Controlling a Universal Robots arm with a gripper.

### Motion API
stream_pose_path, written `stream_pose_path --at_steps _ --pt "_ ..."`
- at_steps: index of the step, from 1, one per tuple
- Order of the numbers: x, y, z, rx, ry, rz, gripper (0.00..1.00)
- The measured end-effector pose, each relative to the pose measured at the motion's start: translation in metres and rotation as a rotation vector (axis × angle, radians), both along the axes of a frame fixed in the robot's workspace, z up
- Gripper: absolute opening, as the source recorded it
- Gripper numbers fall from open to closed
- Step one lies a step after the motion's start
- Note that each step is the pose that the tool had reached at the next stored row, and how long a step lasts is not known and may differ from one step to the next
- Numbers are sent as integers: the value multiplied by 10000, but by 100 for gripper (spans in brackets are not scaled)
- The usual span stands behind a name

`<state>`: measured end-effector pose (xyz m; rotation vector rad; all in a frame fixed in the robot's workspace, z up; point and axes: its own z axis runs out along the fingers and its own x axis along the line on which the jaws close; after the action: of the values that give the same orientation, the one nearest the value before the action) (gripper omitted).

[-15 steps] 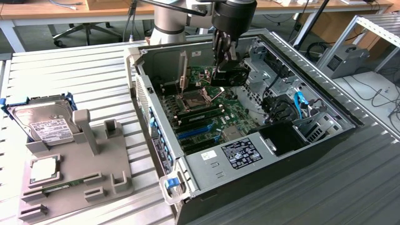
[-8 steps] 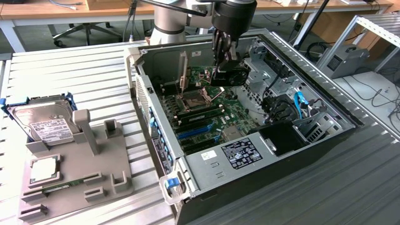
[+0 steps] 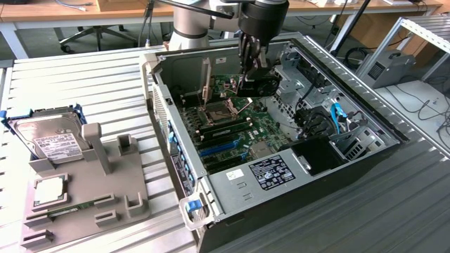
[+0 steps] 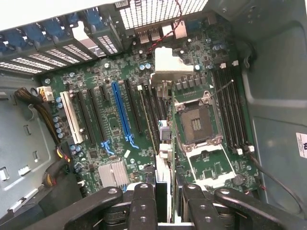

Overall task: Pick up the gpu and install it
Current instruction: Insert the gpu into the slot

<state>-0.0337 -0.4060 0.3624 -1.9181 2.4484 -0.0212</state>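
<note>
A wooden desk [image 3: 63,10] ran along the frame's top, an office chair base [image 3: 95,34] beneath it on grey floor [image 3: 35,45]; a metal rack [image 3: 422,31] stood upper right.

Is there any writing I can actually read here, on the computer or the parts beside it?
None can be read.
Black sticker on the computer case: white print, too small.
White label on the hard drive: lines of print, blurred.
White sticker on the case's inner wall: cut off, unreadable.
Motherboard markings: too small.
</note>
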Motion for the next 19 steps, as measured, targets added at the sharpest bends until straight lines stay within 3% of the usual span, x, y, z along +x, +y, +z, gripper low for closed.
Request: stream_pose_path --at_steps 19 --pt "0 0 0 0 1 400 26"
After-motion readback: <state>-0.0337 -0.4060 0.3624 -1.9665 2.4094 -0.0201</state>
